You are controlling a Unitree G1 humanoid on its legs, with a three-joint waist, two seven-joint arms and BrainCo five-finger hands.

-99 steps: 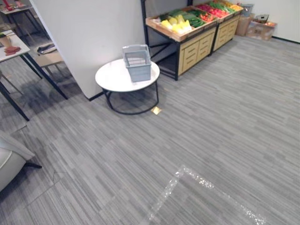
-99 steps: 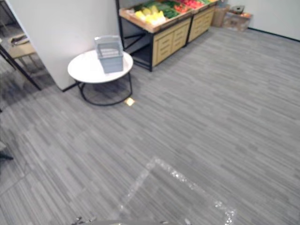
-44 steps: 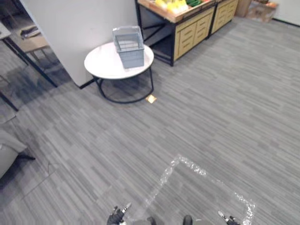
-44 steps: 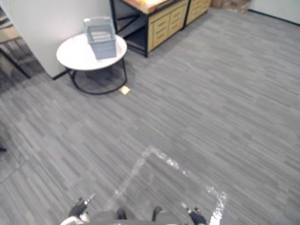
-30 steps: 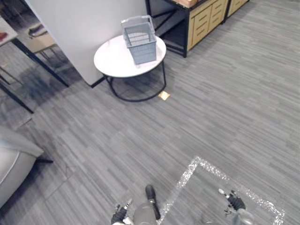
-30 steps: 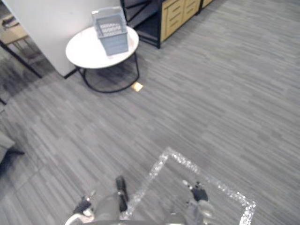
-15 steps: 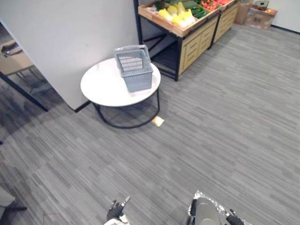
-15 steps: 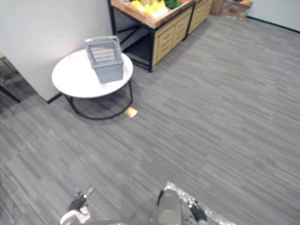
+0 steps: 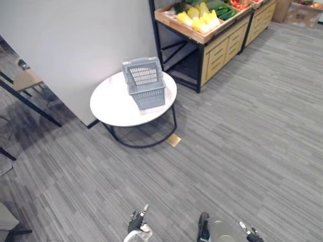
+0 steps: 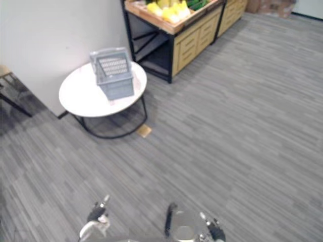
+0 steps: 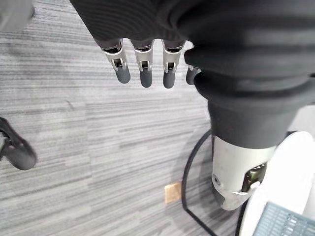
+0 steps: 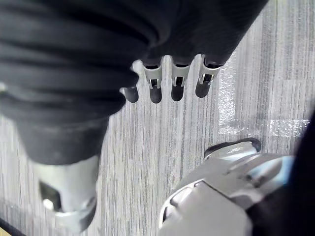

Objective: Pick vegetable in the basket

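A grey plastic basket [image 9: 145,83] with its handle up stands on a round white table [image 9: 113,108], some way ahead and a little left. Behind it, a wooden stand [image 9: 217,43] carries yellow vegetables [image 9: 198,14], green ones [image 9: 223,10] and red ones [image 9: 240,3]. My left hand [image 9: 136,222] and right hand [image 9: 251,234] hang low at the near edge, far from the table. The left hand's fingers [image 11: 142,69] are straight over the carpet and hold nothing. The right hand's fingers [image 12: 167,83] are straight and empty too.
A white partition wall [image 9: 75,45] rises behind the table. Dark desk legs [image 9: 30,96] stand at the left. A tan square [image 9: 174,139] lies on the carpet by the table's black frame. A cardboard box [image 9: 303,7] sits at the far right.
The whole picture has shifted as the camera moved; the table and basket now look nearer than at first. Both hands have come into view at the lower edge, still empty.
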